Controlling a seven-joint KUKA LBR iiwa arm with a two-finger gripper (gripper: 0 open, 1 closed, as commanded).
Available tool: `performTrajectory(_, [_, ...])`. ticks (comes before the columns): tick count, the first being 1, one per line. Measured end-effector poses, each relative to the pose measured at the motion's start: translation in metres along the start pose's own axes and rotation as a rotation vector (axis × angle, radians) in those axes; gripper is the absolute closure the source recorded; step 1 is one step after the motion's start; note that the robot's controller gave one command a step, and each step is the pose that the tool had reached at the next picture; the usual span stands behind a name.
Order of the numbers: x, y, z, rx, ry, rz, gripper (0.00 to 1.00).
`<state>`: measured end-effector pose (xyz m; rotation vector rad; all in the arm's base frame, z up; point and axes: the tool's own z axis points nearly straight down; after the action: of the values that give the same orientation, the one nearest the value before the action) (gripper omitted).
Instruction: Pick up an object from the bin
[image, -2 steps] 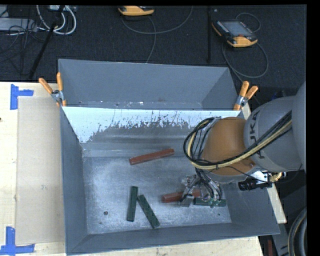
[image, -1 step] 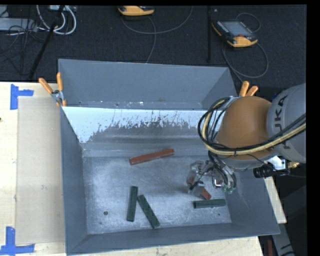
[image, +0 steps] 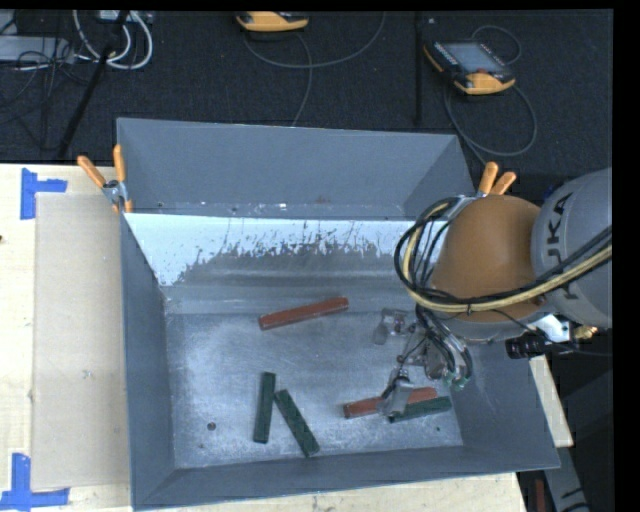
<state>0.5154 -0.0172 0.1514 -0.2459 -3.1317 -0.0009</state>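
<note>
Five loose things: flat narrow bars lie on the floor of the grey metal bin (image: 300, 180), two red-brown and three dark green.
Gripper: the two-finger gripper (image: 403, 398) is low in the front right part of the bin, its tip down at the floor where two bars meet.
Gripper state: cannot be told; the dark tip merges with the bars beneath it.
Nearest red-brown thing: the short red-brown flat bar (image: 362, 408) lies nearly level beneath the gripper, with its middle under the tip.
Nearest green thing: the short dark green flat bar (image: 430, 406) lies just right of the gripper, roughly parallel to the red-brown one, on its front side. Whether the two touch is hidden.
Lie of both: flat on the bin floor.
Middle of the bin: the long red-brown flat bar (image: 303, 314) lies well apart from the gripper, its right end nearer the back wall.
Front left: the near-upright dark green bar (image: 263, 407) and the slanting dark green bar (image: 297, 423) form a narrow V, close together at their upper ends.
Arm: the rounded orange-brown cover (image: 485, 250) and looped black and yellow cables (image: 420, 262) sit above the gripper at the right.
</note>
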Motion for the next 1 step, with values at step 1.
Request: performTrajectory(1, [0.0339,-0.0453,0.0847,0.001,0.0,0.003,0.0])
